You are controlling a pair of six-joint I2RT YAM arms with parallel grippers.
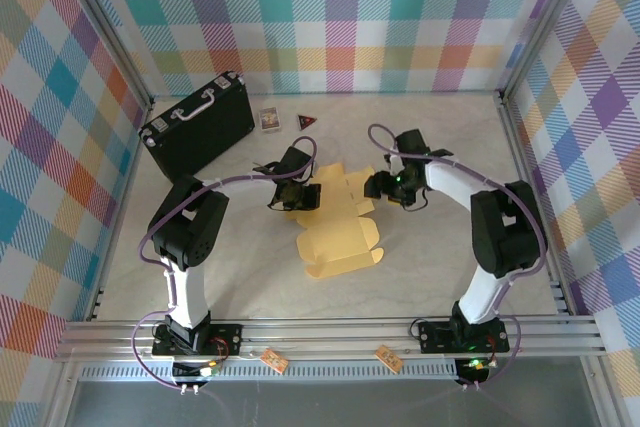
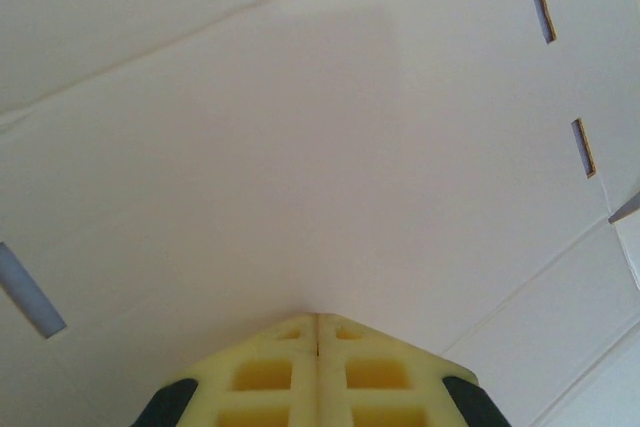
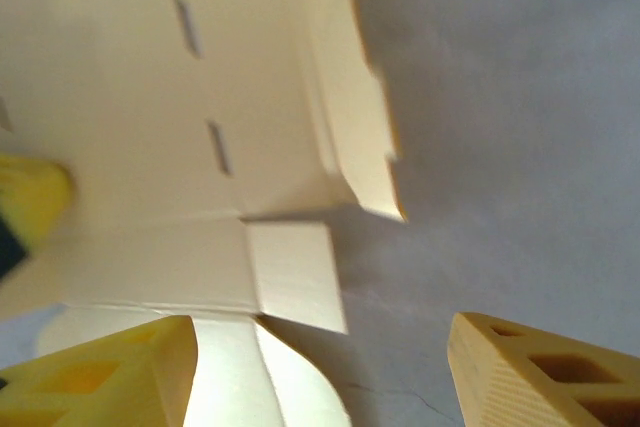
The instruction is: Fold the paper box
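Observation:
The paper box [image 1: 340, 232] lies as a flat mustard-yellow die-cut sheet in the middle of the table, with some flaps at its far end raised. My left gripper [image 1: 297, 195] is at the sheet's far left corner. In the left wrist view it [image 2: 318, 317] is shut, fingertips together and touching the pale cardboard [image 2: 300, 147], with nothing between them. My right gripper [image 1: 381, 187] is at the sheet's far right edge. It [image 3: 320, 352] stands open, one finger [image 3: 110, 372] over the cardboard [image 3: 130, 97], the other finger [image 3: 540, 367] over bare table, a small side flap [image 3: 295, 272] between them.
A black hard case with a pale handle [image 1: 197, 122] stands at the back left. A small card [image 1: 268, 120] and a dark red triangle [image 1: 307, 122] lie behind the sheet. Two tags [image 1: 272, 359] [image 1: 389, 357] rest on the front rail. Plaid walls enclose the table.

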